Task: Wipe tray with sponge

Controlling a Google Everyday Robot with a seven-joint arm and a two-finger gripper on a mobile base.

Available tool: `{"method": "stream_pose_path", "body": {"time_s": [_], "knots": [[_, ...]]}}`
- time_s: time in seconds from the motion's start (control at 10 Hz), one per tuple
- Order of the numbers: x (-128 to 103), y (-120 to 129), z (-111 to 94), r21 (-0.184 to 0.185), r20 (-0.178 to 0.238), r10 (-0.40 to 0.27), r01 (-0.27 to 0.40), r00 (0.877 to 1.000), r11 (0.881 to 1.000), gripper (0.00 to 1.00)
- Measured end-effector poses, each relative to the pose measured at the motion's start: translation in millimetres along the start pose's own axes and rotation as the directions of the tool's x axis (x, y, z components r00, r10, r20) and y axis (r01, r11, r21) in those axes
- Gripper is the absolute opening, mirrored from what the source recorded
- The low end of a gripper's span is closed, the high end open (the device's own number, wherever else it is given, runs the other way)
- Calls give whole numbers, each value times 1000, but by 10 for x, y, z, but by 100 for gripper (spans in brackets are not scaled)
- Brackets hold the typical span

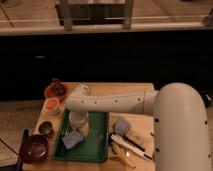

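Note:
The dark green tray (95, 144) lies on the wooden table, left of centre. The blue-grey sponge (72, 140) lies flat on the tray's left half. My white arm reaches in from the right and bends down at the tray's far left. My gripper (80, 128) points down onto the tray and touches the sponge's upper right corner. The wrist hides where the gripper meets the sponge.
Left of the tray stand a red bowl (55, 90), an orange cup (51, 105), a small dark bowl (46, 128) and a dark red bowl (34, 148). Right of it lie a grey-blue piece on a beige block (128, 131), a dark-handled tool (131, 146) and a banana (122, 156).

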Motion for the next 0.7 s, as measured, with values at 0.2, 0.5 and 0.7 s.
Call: {"method": "stream_pose_path", "body": {"time_s": [0.2, 0.5, 0.7], "knots": [[-126, 317, 77, -8, 9, 2, -2, 1000, 1000, 0], [102, 727, 66, -11, 2, 88, -88, 996, 996, 0], [366, 755, 28, -6, -2, 137, -137, 991, 991, 0]]}}
